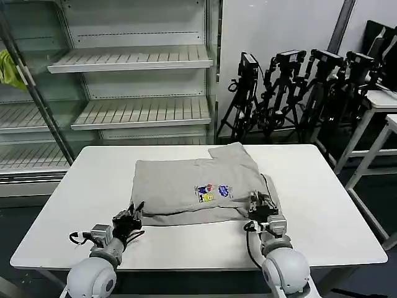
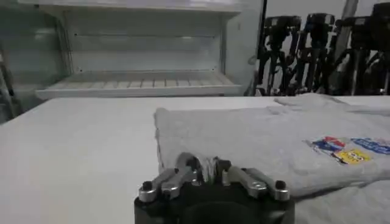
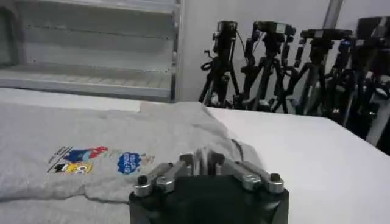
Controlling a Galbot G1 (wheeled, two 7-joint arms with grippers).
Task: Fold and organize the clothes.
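Centrally on the white table [image 1: 322, 205] lies a light grey shirt [image 1: 186, 180], folded into a rough rectangle, small colourful chest print [image 1: 213, 192] facing up, one flap reaching toward the far edge. No container on the tabletop; behind it stands a glass-fronted shelf unit [image 1: 133, 59] with bare slatted shelves, and a yellow-green cloth [image 1: 9, 69] hangs at its left side. At the near left corner of the shirt sits the left gripper [image 1: 131, 214], low over the table, fingers [image 2: 173, 178] near the cloth's edge; cannot tell whether any fabric is pinched. At the near right corner sits the right gripper [image 1: 260, 203], fingers [image 3: 163, 178] likewise near the hem; again cannot tell whether cloth is caught. Bare tabletop to both sides of the shirt and along the near edge. Beyond the table's right far corner, a cluster of black tripods [image 1: 291, 93]; another white table [image 1: 379, 102] further right.
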